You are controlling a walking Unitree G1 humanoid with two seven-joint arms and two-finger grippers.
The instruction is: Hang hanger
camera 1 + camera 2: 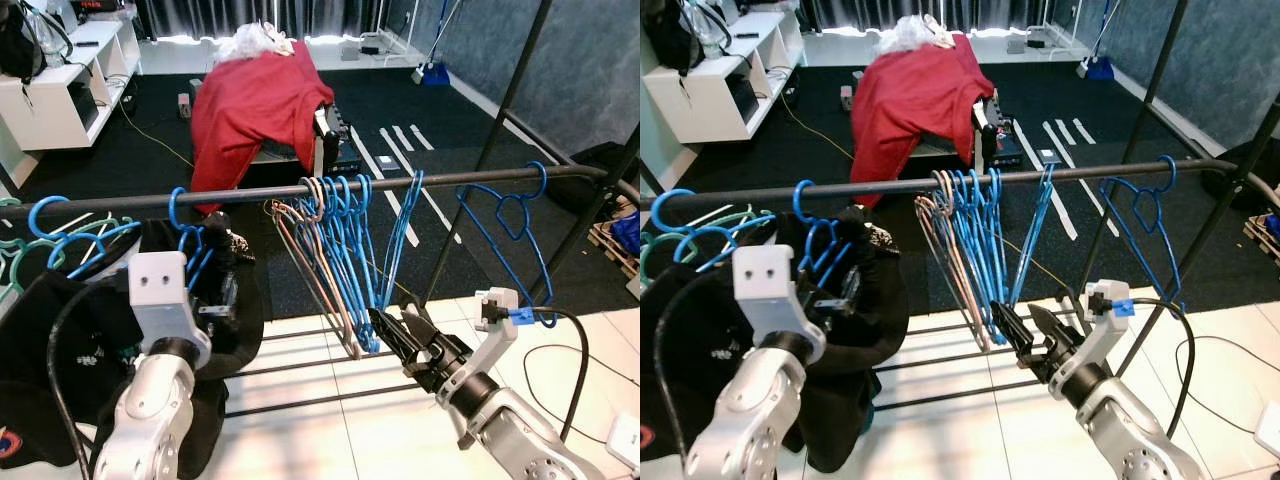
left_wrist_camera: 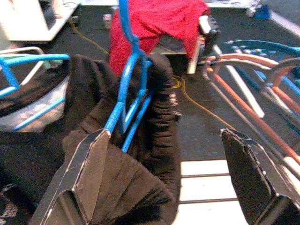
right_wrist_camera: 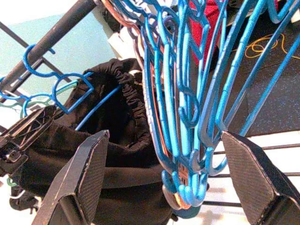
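The blue plastic hanger carrying a black garment [image 1: 190,245] hooks over the dark metal rail [image 1: 450,180], just ahead of the left claw [image 2: 164,178], whose fingers stand apart and empty. The right claw [image 1: 400,335], likewise apart, sits just below a bunch of bare blue and pink hangers [image 1: 340,250]. The hanger looks stiff, light and slick; grip its neck. Beyond lie white tiles, black carpet and a red cloth [image 1: 255,105].

Dark rail [image 1: 450,181] carries blue hangers [image 1: 350,250] and a black garment [image 1: 855,300].
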